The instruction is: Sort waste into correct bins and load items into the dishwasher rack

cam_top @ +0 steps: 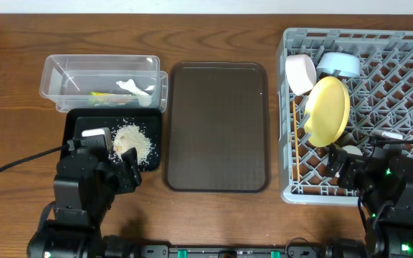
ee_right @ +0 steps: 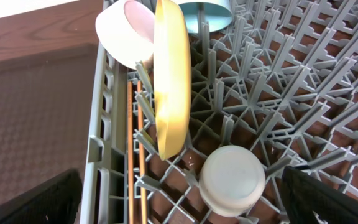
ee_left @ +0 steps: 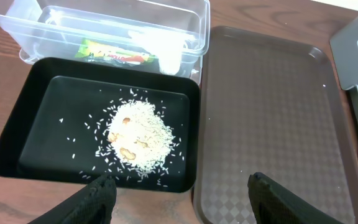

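Observation:
The clear tub (cam_top: 99,75) holds the green-and-yellow wrapper (ee_left: 114,51) and white tissue (cam_top: 135,87). In front of it the black tray (ee_left: 36,124) carries a pile of rice grains (ee_left: 138,134). My left gripper (ee_left: 182,183) hovers open and empty over the tray's near right corner. The grey dishwasher rack (cam_top: 407,43) holds the yellow plate (ee_right: 171,81) on edge, the white bowl (ee_right: 126,34), the light-blue bowl (ee_right: 204,14), the pale cup (ee_right: 232,180) upside down, and the chopsticks (ee_right: 131,162) along the left wall. My right gripper (ee_right: 179,186) stands wide open above the cup, holding nothing.
A dark brown serving tray (cam_top: 217,129) lies between the bins and the rack. A black cable (cam_top: 13,168) runs across the wooden table at the left. A few stray grains lie around the pile in the black tray.

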